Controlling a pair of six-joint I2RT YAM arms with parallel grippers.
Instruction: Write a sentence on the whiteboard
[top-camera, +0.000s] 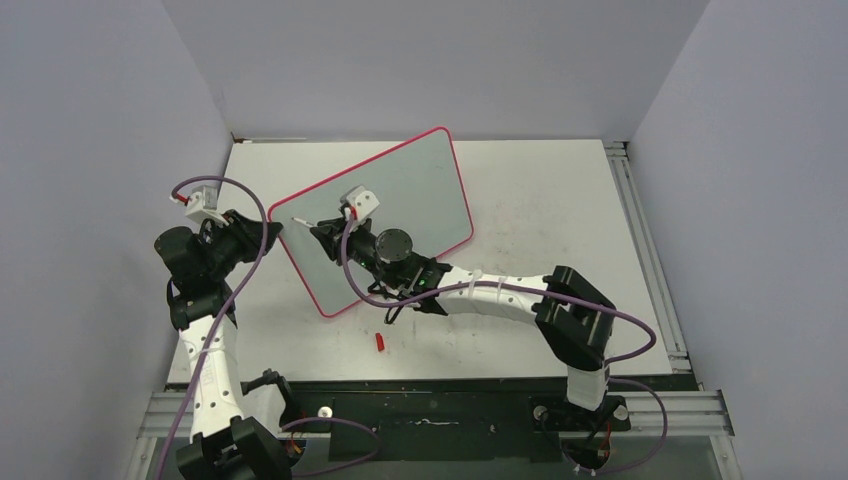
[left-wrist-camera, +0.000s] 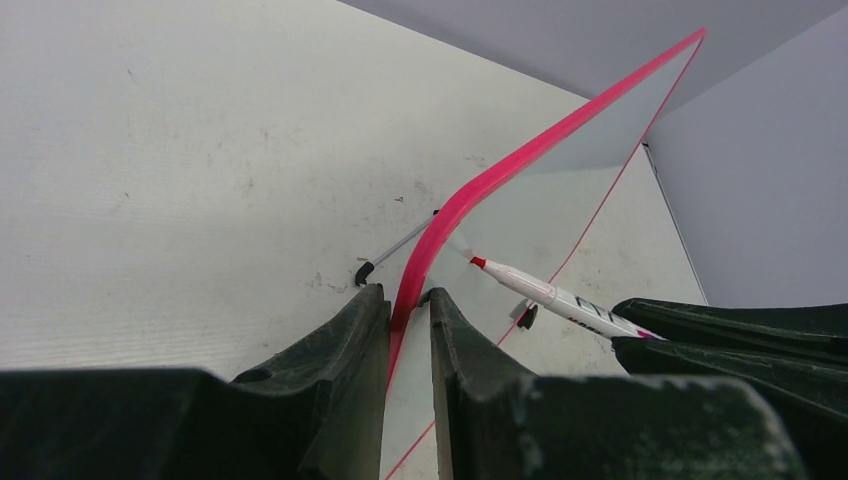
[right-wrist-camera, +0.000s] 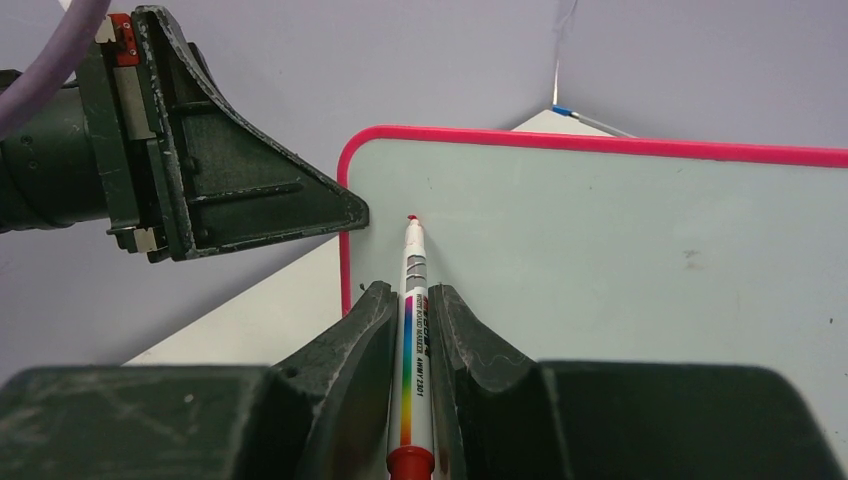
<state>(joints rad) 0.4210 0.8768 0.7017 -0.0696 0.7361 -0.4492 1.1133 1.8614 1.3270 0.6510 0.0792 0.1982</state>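
The whiteboard (top-camera: 410, 195), pale grey with a pink-red rim, stands tilted up off the table. My left gripper (top-camera: 272, 232) is shut on its left rim; in the left wrist view the jaws (left-wrist-camera: 408, 300) pinch the pink edge (left-wrist-camera: 450, 215). My right gripper (top-camera: 325, 232) is shut on a white marker with a rainbow stripe (right-wrist-camera: 413, 265). The marker's red tip sits at the board surface (right-wrist-camera: 620, 250) near the top left corner, close to the left gripper (right-wrist-camera: 340, 212). I cannot tell whether the tip touches. No writing shows on the board. The marker also shows in the left wrist view (left-wrist-camera: 545, 292).
A small red marker cap (top-camera: 380, 342) lies on the white table in front of the board. Two black clip feet (left-wrist-camera: 365, 272) (left-wrist-camera: 527, 316) sit at the board's lower edge. Metal rails (top-camera: 640, 230) run along the table's right side. Grey walls enclose the space.
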